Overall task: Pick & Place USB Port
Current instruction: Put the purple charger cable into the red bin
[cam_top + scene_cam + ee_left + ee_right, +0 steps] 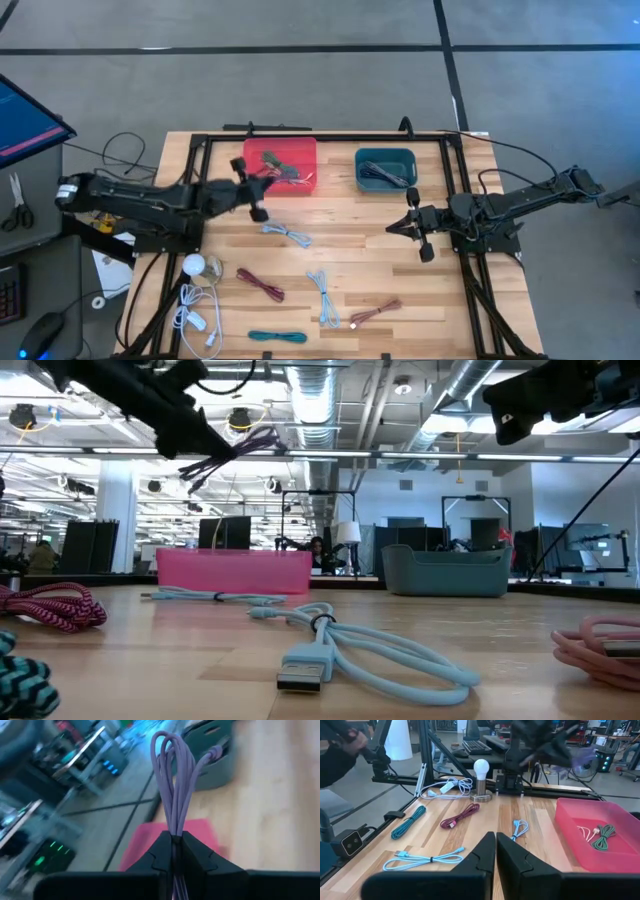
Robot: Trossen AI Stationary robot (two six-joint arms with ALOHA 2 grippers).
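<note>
High view: the left gripper (pixel 258 190) is over the front edge of the shallow pink plastic bin (pixel 262 154), jaws closed on a looped purple cable (pixel 275 172). The right gripper (pixel 404 226) is above bare wood in front of the teal plastic bin (pixel 386 155), fingers pressed together with nothing between them. A pale blue cable (pixel 287 234), a dark red braided cable (pixel 261 285), a teal braided cable (pixel 277 337) and a pink cable (pixel 375 313) lie loose on the wooden table (pixel 350 250).

Low view: the purple cable (pixel 235 450) hangs in the air from the left gripper (pixel 196 438), clear of the pink bin (pixel 234 568) below it.

Left wrist view: both fingers pinch the purple cable (pixel 174 785) near the base of its loops, which stand up above the jaws.

Right wrist view: the right gripper (pixel 496 842) is fully closed and empty. A green cable (pixel 602 838) lies inside the pink bin (pixel 570 827).
</note>
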